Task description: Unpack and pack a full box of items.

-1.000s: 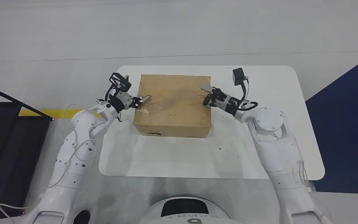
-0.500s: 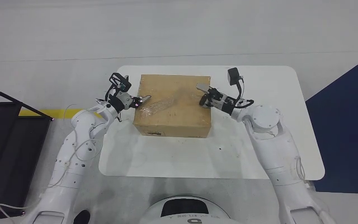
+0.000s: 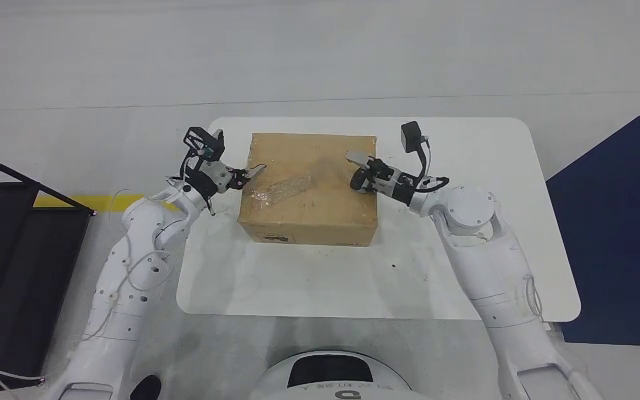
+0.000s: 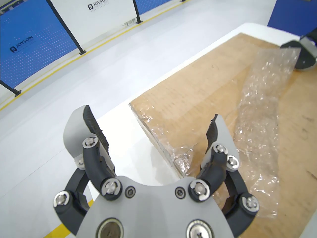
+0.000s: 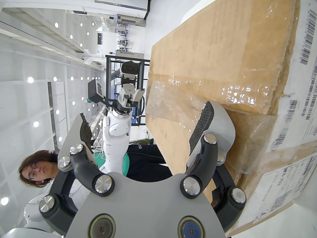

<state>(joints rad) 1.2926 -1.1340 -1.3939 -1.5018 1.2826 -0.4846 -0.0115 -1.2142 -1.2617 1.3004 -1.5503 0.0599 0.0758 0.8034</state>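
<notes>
A closed brown cardboard box (image 3: 310, 205) stands in the middle of the white table (image 3: 480, 260). A crumpled strip of clear tape (image 3: 290, 184) lies loose across its top, also seen as the tape (image 4: 262, 105) running toward the far side. My left gripper (image 3: 252, 173) is open at the box's left upper edge, and the left gripper (image 4: 151, 122) straddles the taped corner of the box (image 4: 198, 100). My right gripper (image 3: 354, 168) is open over the right part of the top. One finger (image 5: 205, 122) of the right gripper (image 5: 146, 122) rests above the box (image 5: 223, 50).
Printed labels (image 5: 297, 100) cover the box's right side. A black rack (image 3: 30, 240) stands on the floor left of the table. Bare table lies in front of and to the right of the box. Blue and white partition panels (image 4: 62, 25) stand beyond the table.
The right gripper has slid leftward, farther over the box top. The left wrist has shifted slightly back and left. The tape strip now shows more plainly on the top.
</notes>
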